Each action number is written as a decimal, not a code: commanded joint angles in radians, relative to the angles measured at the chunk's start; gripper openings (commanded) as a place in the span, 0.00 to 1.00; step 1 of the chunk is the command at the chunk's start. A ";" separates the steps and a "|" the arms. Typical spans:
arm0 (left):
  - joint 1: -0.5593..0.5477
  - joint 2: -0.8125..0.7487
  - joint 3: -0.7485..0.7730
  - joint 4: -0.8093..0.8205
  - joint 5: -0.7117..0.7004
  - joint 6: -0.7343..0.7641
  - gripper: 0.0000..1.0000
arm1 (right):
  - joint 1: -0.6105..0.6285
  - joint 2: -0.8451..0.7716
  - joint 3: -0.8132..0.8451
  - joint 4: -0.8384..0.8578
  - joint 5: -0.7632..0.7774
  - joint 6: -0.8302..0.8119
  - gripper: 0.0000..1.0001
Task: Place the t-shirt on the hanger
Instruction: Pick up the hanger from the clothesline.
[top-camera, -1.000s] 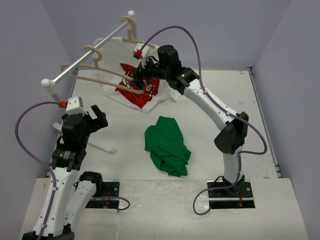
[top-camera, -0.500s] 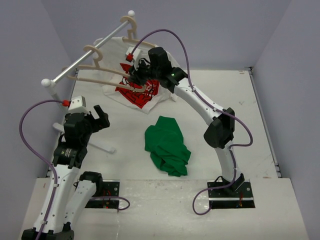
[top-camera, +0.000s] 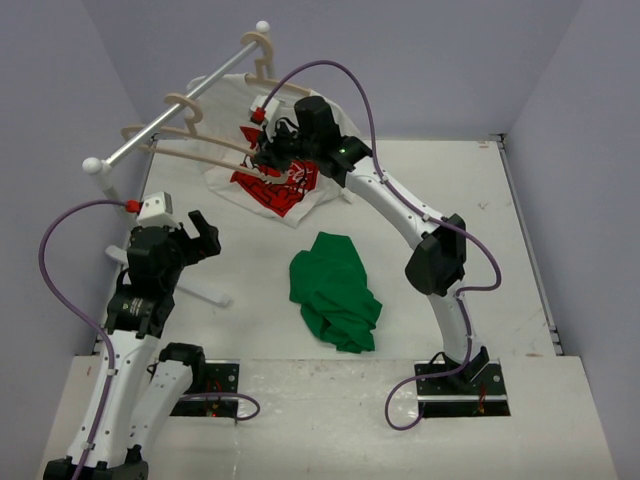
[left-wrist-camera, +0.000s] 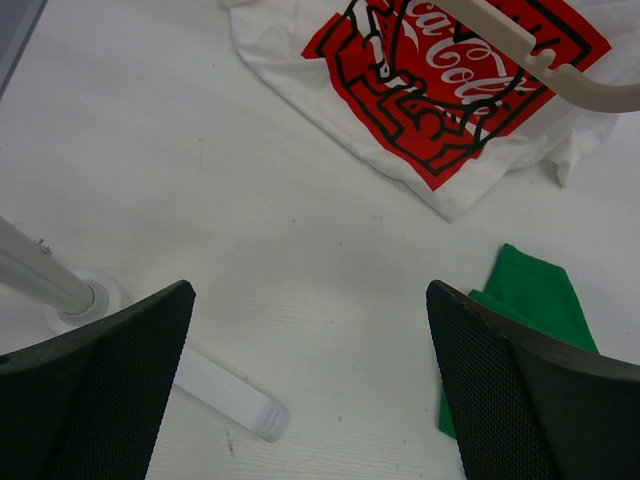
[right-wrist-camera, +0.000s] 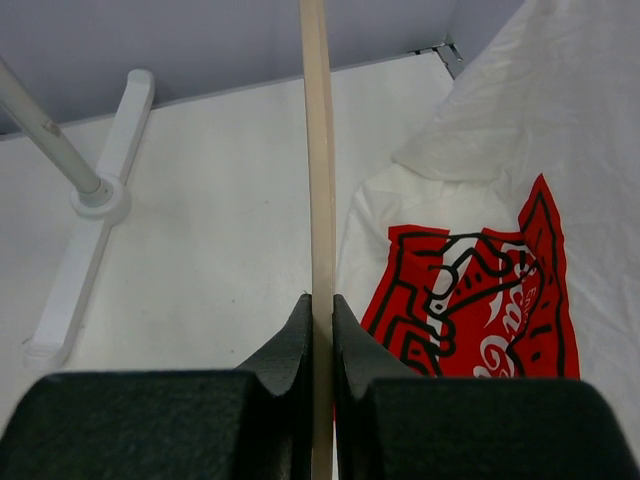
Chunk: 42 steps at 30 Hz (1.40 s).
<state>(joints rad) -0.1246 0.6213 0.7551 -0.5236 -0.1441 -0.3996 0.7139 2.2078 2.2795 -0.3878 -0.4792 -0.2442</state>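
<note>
Right claw (right-wrist-camera: 320, 305) is pinching shut on the thin beige bar of the hanger (right-wrist-camera: 318, 150). The bar is running straight through between the pads, with no visible gap. In the top view the hanger's hook looks to be sitting over the rail (top-camera: 170, 100), so I'm reading this as the unhook step.

Left claw (left-wrist-camera: 308, 290) is hanging wide open and empty over the table (top-camera: 450, 200), near the rack foot (left-wrist-camera: 225, 395).

The t-shirt (top-camera: 335, 290) is lying crumpled on the table between the two arms, well apart from the hanger, and nothing is touching it.

How I'd do it:
- The grip is on a slim bar, so I'm expecting the hanger to pivot in the pads. Go slow, no jerks.
- Raise until the hook is clearing the rail, then pull away. Dragging sideways first is likely to catch the hook.
- The white shirt (top-camera: 270, 180) is draping just beside and below the grip. Back out toward the table side so the bar isn't snagging its cloth or its twin hanger.
- Carry the hanger down next to the green cloth, with the left claw going for the collar.
</note>
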 joint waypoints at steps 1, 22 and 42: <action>0.003 -0.008 -0.003 0.045 0.012 0.028 1.00 | 0.010 -0.042 0.003 0.095 -0.027 0.032 0.00; -0.010 -0.022 -0.005 0.043 0.005 0.027 1.00 | -0.034 -0.351 -0.335 0.186 0.029 0.169 0.00; -0.105 0.173 -0.111 0.306 0.440 -0.205 1.00 | -0.198 -1.403 -1.222 -0.025 0.640 0.452 0.00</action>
<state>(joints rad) -0.1396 0.7570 0.7460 -0.4726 0.0354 -0.4383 0.5188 1.0102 1.1062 -0.4216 -0.1097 0.0962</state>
